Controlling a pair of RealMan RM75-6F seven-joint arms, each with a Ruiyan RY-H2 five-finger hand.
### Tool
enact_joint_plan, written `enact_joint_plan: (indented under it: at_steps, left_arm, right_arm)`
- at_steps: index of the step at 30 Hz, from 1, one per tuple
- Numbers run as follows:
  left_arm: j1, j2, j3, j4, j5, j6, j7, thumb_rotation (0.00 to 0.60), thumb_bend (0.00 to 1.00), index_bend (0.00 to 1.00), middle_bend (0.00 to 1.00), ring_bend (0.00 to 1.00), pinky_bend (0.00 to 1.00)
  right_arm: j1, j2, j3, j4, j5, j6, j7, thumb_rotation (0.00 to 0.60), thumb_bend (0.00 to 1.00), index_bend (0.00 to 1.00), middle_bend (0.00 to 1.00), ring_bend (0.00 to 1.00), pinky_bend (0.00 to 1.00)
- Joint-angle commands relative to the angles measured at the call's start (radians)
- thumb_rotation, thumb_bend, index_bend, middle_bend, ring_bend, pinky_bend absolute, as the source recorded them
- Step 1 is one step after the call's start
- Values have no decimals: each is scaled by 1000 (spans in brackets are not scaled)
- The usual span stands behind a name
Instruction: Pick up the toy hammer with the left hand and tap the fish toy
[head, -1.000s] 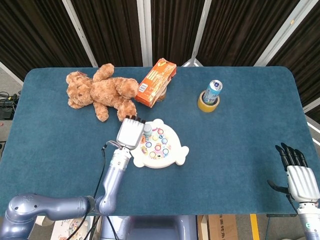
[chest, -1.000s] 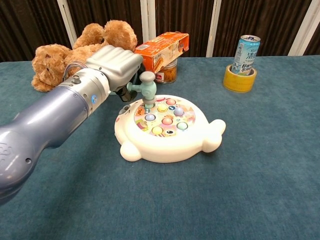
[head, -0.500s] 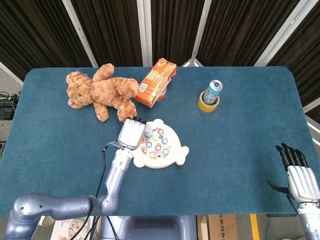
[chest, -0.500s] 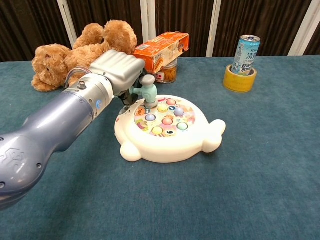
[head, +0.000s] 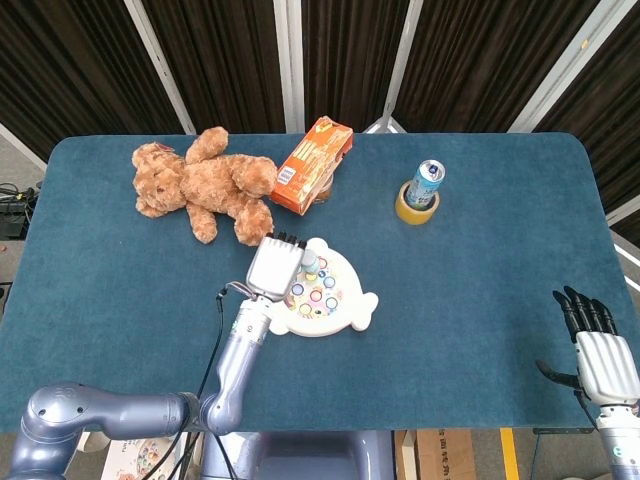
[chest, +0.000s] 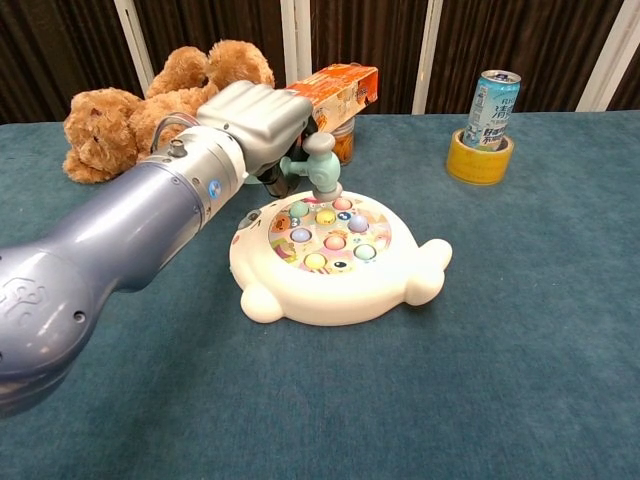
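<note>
Plastic toy hammer (chest: 322, 170), judged light and rigid, sits clamped by its handle in the left hand (chest: 255, 125) above the hard-shelled fish toy (chest: 335, 262); right hand (head: 604, 362) idle, fingers apart.

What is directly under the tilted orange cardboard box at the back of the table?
The orange cardboard box leans on a small jar with orange contents. The left hand and toy hammer cover the rest.
</note>
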Motion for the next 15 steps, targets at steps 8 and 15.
enact_joint_plan:
  at_steps: [8, 15]
  left_arm:
    - [-6, -1, 10, 10, -19, 2, 20, 600, 625, 669, 497, 396, 538]
    - [-6, -15, 30, 36, -27, -16, 3, 600, 625, 669, 497, 396, 538]
  right_arm:
    - [1, 1, 0, 1, 0, -3, 5, 600, 181, 0, 0, 0, 0]
    - [1, 1, 0, -1, 0, -3, 4, 600, 180, 0, 0, 0, 0]
